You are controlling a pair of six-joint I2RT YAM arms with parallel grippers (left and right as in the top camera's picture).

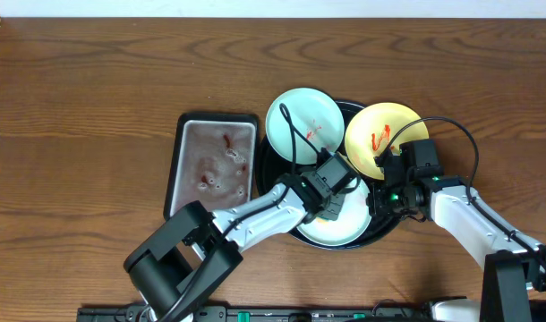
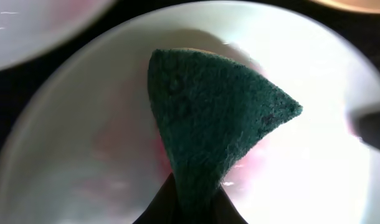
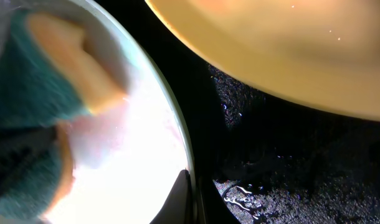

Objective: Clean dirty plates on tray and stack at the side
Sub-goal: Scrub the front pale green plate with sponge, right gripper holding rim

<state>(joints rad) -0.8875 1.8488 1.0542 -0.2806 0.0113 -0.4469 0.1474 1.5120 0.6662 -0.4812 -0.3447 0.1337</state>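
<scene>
Plate scrubbing on a brown wood-grain bench.
At left, a rectangular grey metal pan holds reddish water. Beside it, the round glossy black tray carries a sauce-smeared mint-blue plastic plate, a pale front plate and a yellow plastic plate. The left tool clamps a green-and-yellow sponge onto the front plate; the right tool pinches its rim.

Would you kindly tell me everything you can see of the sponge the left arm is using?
The sponge has two layers: a rough, dark green scouring face and soft yellow foam behind it. The left gripper pinches its lower end, so it bends into a pointed, fan-like shape with the green face toward the wrist camera. It rests against the pale plate, which lies in the black tray and shows pink smears around the sponge. Nothing else is seen touching it.
</scene>
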